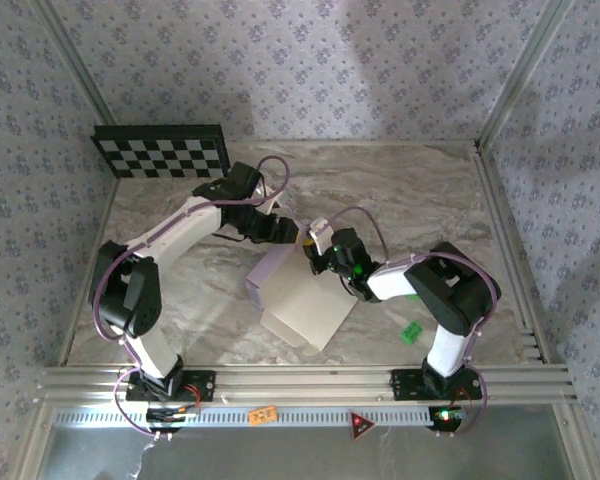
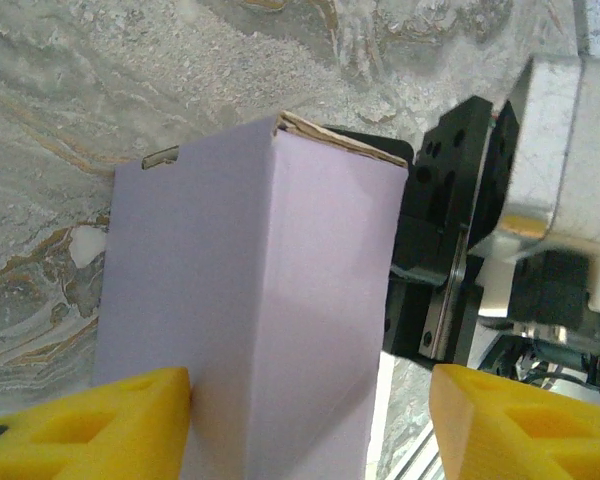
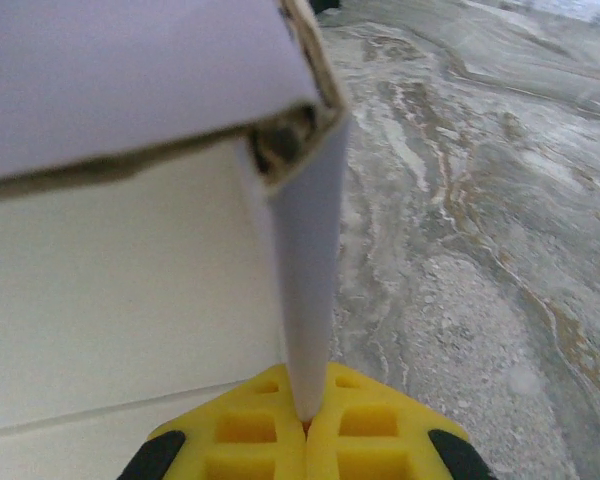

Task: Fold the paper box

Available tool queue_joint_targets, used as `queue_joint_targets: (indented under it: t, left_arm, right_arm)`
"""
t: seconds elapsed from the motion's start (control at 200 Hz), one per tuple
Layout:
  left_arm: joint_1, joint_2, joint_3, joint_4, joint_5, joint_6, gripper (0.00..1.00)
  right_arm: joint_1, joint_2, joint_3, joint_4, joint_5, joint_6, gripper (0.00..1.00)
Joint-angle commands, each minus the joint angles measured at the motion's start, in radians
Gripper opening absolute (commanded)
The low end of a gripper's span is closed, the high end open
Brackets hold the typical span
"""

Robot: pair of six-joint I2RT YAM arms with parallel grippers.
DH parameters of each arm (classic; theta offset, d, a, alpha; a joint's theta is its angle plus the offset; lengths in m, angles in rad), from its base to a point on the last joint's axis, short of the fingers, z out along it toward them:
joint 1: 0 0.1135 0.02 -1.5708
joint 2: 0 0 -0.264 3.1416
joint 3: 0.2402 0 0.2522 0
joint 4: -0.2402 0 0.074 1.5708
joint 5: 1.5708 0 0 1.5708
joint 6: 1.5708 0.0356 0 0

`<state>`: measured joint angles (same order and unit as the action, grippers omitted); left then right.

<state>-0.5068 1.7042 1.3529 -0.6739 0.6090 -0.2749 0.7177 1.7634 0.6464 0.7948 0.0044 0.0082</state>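
So the right gripper (image 3: 305,425) has its yellow pads pinched tight on a thin upright flap of the pale-lavender cardboard paper box (image 1: 302,298). The left gripper (image 2: 310,430) is spread wide, with a folded panel between its pads, resting against one. The box sits right of the black-and-white checkerboard panel (image 1: 160,152), nearer the arm bases; its near end is cut off in the left wrist view, and the flap top is blurry.

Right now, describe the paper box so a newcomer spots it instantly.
On the marble table, look at the middle. The paper box sits there, partly folded, the right fingers shut on one thin wall. Unlike the checkerboard panel at the far left and the tiny green block at the near right, it is large, plain and pale lavender-white.
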Motion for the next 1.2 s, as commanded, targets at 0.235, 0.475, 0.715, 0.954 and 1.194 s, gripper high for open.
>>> queue_joint_targets:
  t: [0.235, 0.475, 0.715, 0.954, 1.194]
  left_arm:
    - [-0.032, 0.0, -0.002, 0.042, 0.07, -0.008, 0.58]
    - [-0.03, -0.009, 0.012, 0.02, 0.018, 0.006, 0.59]
    - [-0.027, -0.016, 0.049, -0.033, -0.039, 0.034, 0.66]
    - [-0.026, -0.009, 0.075, -0.045, -0.043, 0.042, 0.72]
    - [-0.026, 0.015, 0.116, -0.104, -0.1, 0.089, 0.81]
  right_arm:
    - [0.134, 0.101, 0.05, -0.093, 0.399, 0.234, 0.0]
    - [0.1, 0.083, 0.039, -0.077, 0.242, 0.176, 0.0]
    - [0.049, -0.028, 0.002, -0.132, 0.102, 0.121, 0.22]
    - [0.021, -0.092, -0.025, -0.18, 0.047, 0.096, 0.33]
    - [-0.017, -0.168, -0.046, -0.219, 0.008, 0.093, 0.41]
